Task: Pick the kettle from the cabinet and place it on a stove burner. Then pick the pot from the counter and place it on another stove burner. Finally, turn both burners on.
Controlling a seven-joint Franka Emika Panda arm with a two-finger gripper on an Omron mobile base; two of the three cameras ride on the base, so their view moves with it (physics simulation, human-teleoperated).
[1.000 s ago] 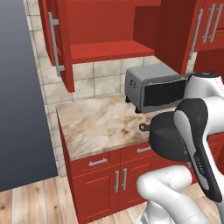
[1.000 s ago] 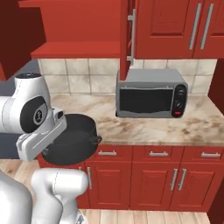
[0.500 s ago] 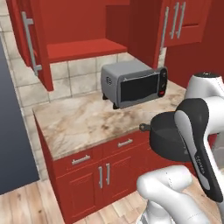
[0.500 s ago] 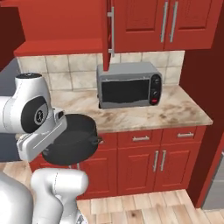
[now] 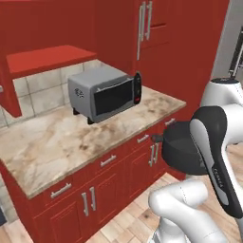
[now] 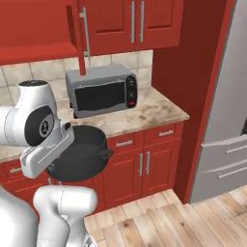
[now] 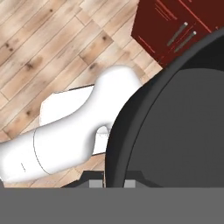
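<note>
The squat round black pot with small side loop handles hangs in the air in front of the robot's white arm, clear of the beige-brown marbled stone counter and level with the red drawer fronts below the slab's edge. In the hand view the pot's dark rim curves up from the bottom edge, and the gripper has its two small dark finger tips drawn close together on either side of that rim, so it is clamped on the pot's wall. In the left base view the pot shows beside the arm's dark wrist joint, with one loop handle pointing towards the low red cabinets with short grey handles. A grey boxy toaster oven with a dark glass door stands on the counter against the tiled wall. Above it hang red wall cabinets with long vertical grey bar handles, and a red shelf juts out over the counter. At the right edge of the right base view stands a tall grey refrigerator. Light wooden floorboards lie below the pot.
</note>
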